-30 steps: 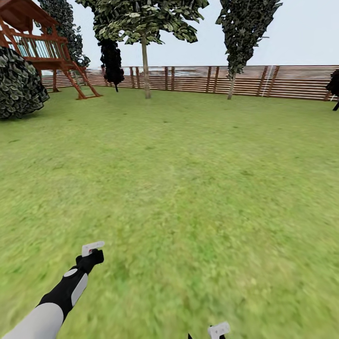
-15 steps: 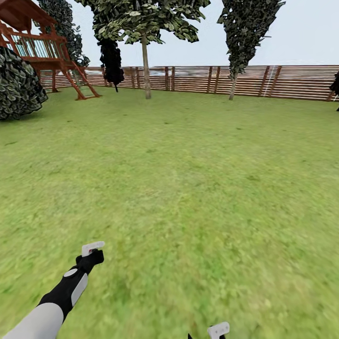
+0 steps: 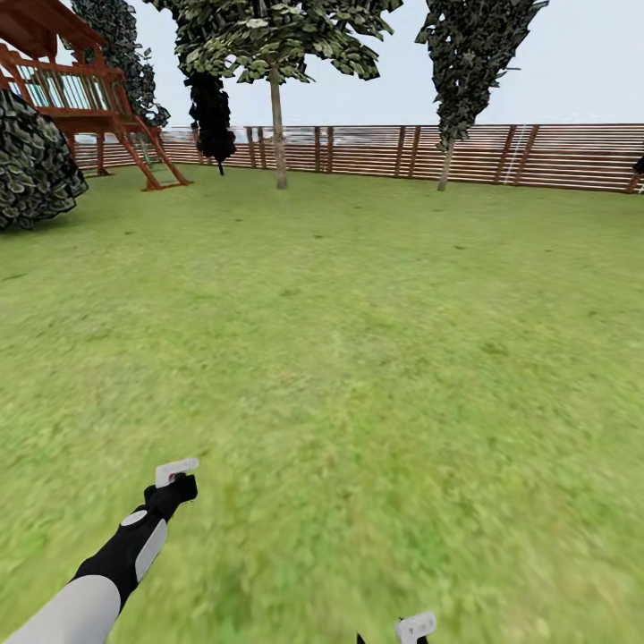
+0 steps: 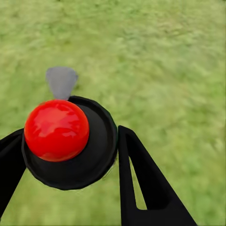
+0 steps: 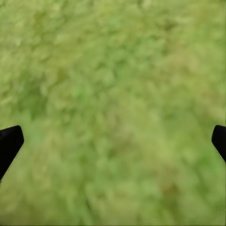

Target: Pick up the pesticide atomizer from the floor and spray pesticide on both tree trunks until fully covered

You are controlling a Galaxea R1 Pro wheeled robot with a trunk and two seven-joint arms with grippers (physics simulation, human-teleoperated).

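Fingers of the left gripper (image 4: 70, 165) sit on either side of a round black body with a shiny red ball on top and a small grey nozzle sticking out ahead of it, most likely the sprayer (image 4: 68, 141); both black fingers (image 4: 141, 183) press against its sides, so the gripper is clamped on it above the grass. From the head camera the left arm (image 3: 107, 563) reaches forward low on the robot's left, black at the wrist and pale grey higher up, with a whitish tip at the left gripper (image 3: 174, 478). The right gripper (image 5: 113, 141) has its two dark fingertips far apart at opposite edges of its wrist camera's picture, with blurred grass between them and nothing held; its whitish tip (image 3: 413, 628) peeks in at the bottom of the head view. Around the robot spreads the lawn (image 3: 358, 340), flat and green. Far ahead runs a brown slatted fence (image 3: 555, 156), with a leafy thin-trunked tree (image 3: 277, 134) and a dark narrow tree (image 3: 465, 80) in front of it. Off to the left stand a red wooden play tower (image 3: 80, 89) and a big round bush (image 3: 31, 161).
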